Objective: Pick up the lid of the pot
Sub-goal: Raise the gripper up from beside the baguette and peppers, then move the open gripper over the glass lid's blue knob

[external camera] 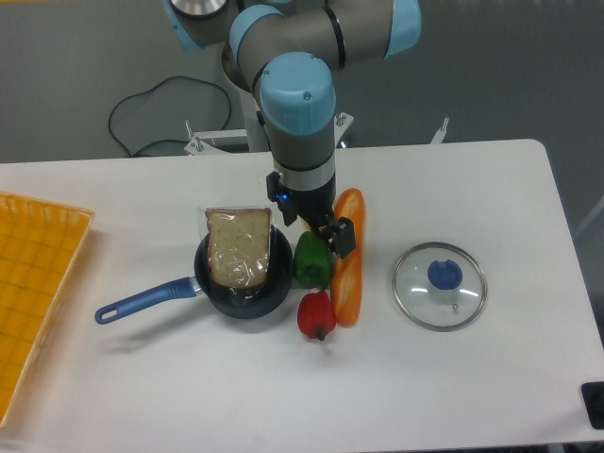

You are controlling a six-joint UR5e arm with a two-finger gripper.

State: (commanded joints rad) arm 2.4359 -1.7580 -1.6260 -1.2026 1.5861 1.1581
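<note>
Black two-finger gripper (310,217): fingers spread, nothing in 'em
Clear round glass lid (417,300): might skid if bumped
Round blue knob (444,275): off-centre pinch, could slip out tbh

Bright view, soft shadows
I see the smooth white worktop (510,387) brightly lit, a blurred shadow below the blue pan handle (147,301), small glints on the round clear-glass lid (422,300).

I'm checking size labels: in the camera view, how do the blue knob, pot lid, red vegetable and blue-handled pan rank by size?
Largest to smallest:
Blue-handled pan
Pot lid
Red vegetable
Blue knob
</note>
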